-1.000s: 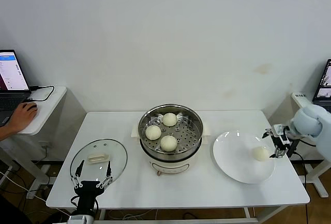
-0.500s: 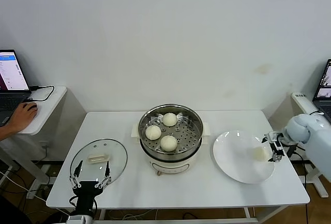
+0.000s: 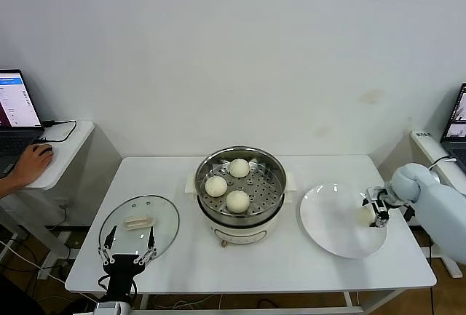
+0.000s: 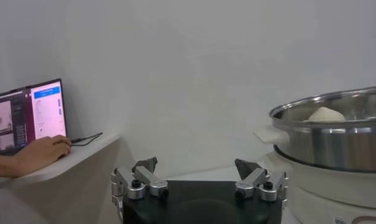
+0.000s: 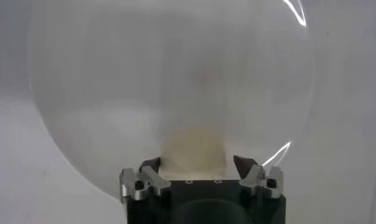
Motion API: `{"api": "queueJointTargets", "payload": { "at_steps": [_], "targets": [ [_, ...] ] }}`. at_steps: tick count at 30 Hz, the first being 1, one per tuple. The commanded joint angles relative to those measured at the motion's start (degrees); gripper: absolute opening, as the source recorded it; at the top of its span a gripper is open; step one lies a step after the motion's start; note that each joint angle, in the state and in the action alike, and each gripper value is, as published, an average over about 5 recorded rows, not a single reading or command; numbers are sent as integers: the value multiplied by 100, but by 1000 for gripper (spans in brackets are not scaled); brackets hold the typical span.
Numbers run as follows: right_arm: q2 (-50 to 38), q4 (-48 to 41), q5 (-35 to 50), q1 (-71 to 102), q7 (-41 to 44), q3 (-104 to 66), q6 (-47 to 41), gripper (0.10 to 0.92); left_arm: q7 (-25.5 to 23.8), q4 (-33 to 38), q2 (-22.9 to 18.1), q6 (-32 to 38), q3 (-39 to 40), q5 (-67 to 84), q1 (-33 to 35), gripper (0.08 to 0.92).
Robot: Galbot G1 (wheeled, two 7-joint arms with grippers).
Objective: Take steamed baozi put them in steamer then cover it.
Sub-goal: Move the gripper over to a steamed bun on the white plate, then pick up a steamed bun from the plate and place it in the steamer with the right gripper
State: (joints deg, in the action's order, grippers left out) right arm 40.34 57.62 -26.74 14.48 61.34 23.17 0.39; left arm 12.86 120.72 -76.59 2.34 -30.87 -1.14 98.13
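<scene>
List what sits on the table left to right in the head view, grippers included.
Left gripper at the near edge → cover → steamer holding three steamed baozi → plate → last baozi → right gripper around it.

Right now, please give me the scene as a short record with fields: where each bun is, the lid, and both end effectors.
buns in steamer: three baozi on the perforated tray of the steamer
bun on plate: one baozi on the white plate, between the fingers of the right end effector
lid: glass cover flat on the table, left of the steamer
left end effector: open, idle at the cover's near edge
right end effector state: around the bun, grip not clear
</scene>
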Motion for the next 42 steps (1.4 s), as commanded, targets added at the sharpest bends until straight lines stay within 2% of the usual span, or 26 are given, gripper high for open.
{"api": "queueJointTargets", "payload": {
  "at_steps": [1,11,18,23,31,37,42],
  "targets": [
    [117,-119,-100,-38,54,1,16,686,2,-5,-4,-3,0,1,-2,823],
    [-387,543,475,-628,225,542,-149,606,9,7,-9,-4,3,-15,-4,823],
    [-1076,1628,1621,-1840,329,1679,-757,582,11,31,5,-12,22,-22,-28,823],
    [-1179,2268,2529,-3324,313,2801,-1241,577,7,64,31,-36,62,-32,-68,823],
    [-361,2638,3889,-5460,55,4400,-1806,577,0,97,79,-42,71,-8,-109,823],
    [560,2826,4791,-5780,-366,4806,-2395,577,-2,56,88,-36,61,27,-146,823],
    [1185,2761,5138,-5439,-647,4846,-2799,581,2,6,63,-30,42,48,-169,823]
  ]
}}
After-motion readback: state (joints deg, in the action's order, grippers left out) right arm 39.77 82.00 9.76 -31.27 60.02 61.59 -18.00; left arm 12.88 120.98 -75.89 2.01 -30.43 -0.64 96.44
